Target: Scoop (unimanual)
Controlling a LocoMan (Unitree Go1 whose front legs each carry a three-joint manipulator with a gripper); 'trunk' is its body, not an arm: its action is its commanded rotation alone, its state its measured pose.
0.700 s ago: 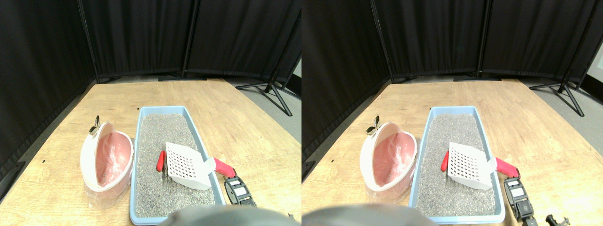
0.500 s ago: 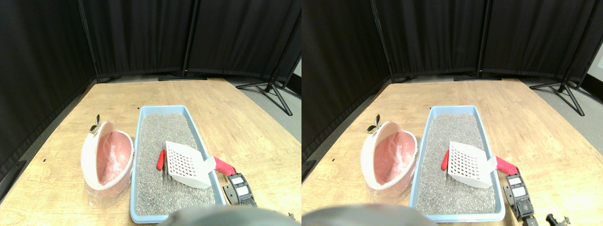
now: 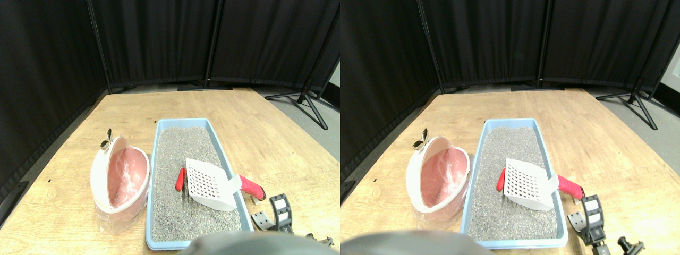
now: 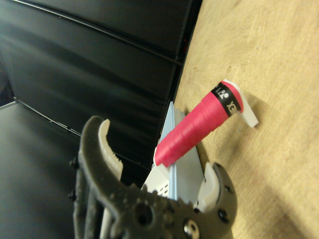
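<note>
Hand (image 3: 272, 212): jaws wide, empty | scoop handle (image 3: 251, 186): ungrasped, overhanging tray rim (image 3: 240, 197) | Risk: misaligned closure knocks handle, spilling litter (image 3: 178, 159).

Worktop (image 3: 265, 133): light wood grain. Tray (image 3: 228, 154): pale blue, filled with speckled grey litter (image 3: 180, 149). Scoop (image 3: 210, 186): white, grid of square holes; handle (image 3: 249, 186) wrapped red, black band and white tip at end. Small red object (image 3: 180, 179) on litter. Bin (image 3: 119, 180): white rim, pink inside, clear liner. Hand (image 3: 273, 212): black frame, white pads. Curtains (image 3: 159, 37): black.
</note>
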